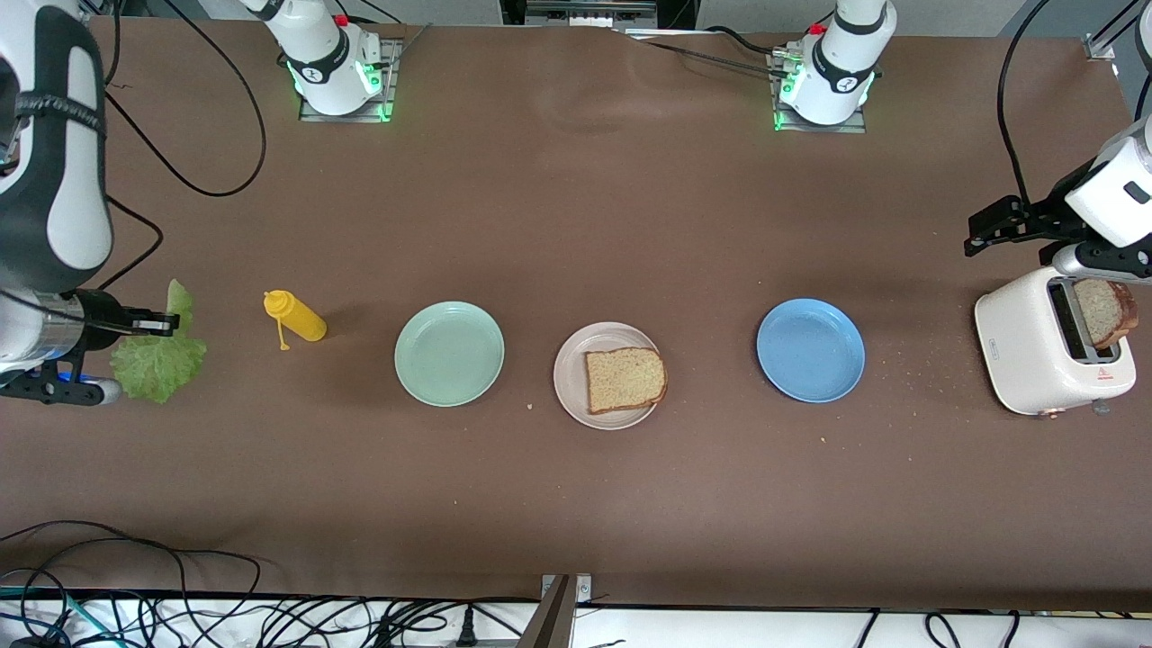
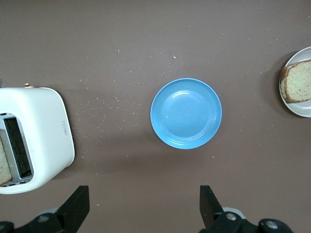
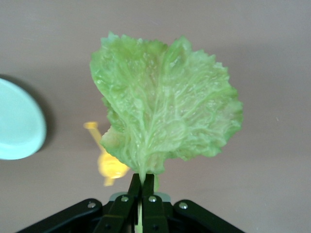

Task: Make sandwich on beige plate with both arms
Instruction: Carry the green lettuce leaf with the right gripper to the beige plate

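holding a crinkled green lettuce leaf (image 3: 165,104) by its stem end in the right claw (image 1: 171,322), fingers (image 3: 146,187) pressed together on the pale stalk, up in the air over the desk's (image 1: 576,504) right-arm end, just beside the yellow plastic squeeze bottle (image 1: 295,316). fanning out from the pinch, long axis running along the midrib, frilled edge pointing away from the fingertips; looking bright green, veined and ruffled, paler toward the rib.

hovering over the desk's left-arm end, the left claw (image 2: 146,206), black fingers (image 2: 77,204) spread wide and gripping nothing, above bare brown surface near the round blue plate (image 1: 810,350) and the cream white two-slot toaster (image 1: 1048,346).

lying flat on the round pale beige plate (image 1: 572,376), one square-ish slice of brown wholegrain bread (image 1: 625,379), darker crust around it, rounded top edge pointing toward the left arm's end, overhanging the rim a little there; well apart from both claws, between the round mint-green plate (image 1: 449,353) and the blue one. standing on edge in a toaster slot, a second slice of the same brown bread (image 1: 1105,311), sticking up above the top and leaning a little.

scattering of crumbs (image 2: 104,109) showing between toaster and blue plate.
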You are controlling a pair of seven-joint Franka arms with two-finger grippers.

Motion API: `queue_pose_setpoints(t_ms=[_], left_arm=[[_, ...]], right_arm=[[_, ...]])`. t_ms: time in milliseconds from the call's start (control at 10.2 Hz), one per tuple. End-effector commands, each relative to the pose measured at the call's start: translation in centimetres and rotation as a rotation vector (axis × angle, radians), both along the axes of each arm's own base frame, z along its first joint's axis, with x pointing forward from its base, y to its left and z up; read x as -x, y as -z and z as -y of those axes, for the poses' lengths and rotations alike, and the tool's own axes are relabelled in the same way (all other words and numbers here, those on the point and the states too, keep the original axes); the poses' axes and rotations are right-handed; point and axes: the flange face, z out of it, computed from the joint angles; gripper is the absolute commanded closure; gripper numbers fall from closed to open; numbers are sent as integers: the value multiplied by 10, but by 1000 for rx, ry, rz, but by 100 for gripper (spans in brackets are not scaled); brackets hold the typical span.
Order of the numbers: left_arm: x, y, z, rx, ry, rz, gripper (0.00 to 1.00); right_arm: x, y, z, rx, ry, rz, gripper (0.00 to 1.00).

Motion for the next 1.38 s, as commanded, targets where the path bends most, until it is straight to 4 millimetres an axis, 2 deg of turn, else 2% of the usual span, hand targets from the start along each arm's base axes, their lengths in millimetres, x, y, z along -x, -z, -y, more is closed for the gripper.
queue_pose_setpoints(t_ms=[0,197,393,491,590,786,983,1081,1278], left_arm=[[-5,-7,-3,-34,-4,-4,0],[-4,-6,0,-33,-2,-21,0],[-4,-5,0,-33,1,-24,0],[-5,-3,-3,-43,-1,-26,0],[-6,-2,-1,-70,2,-28,0],[-7,-3,-4,-82,5,-26,0],[-8,-6,-4,-82,4,-19,0],[-8,-5,-4,-82,5,-22,0],[-15,11,-8,-80,3,-49,0]], right_arm=[[-2,-16,-91,-46,-108,29,100],[-2,-25,-163,-131,-198,120,100],[2,-20,-243,-153,-306,237,100],[4,-9,-272,-161,-344,262,100],[6,7,-298,-171,-375,274,100],[20,43,-363,-185,-457,309,100],[29,82,-403,-196,-530,329,100],[37,94,-423,-207,-586,342,100],[54,114,-463,-214,-675,381,100]])
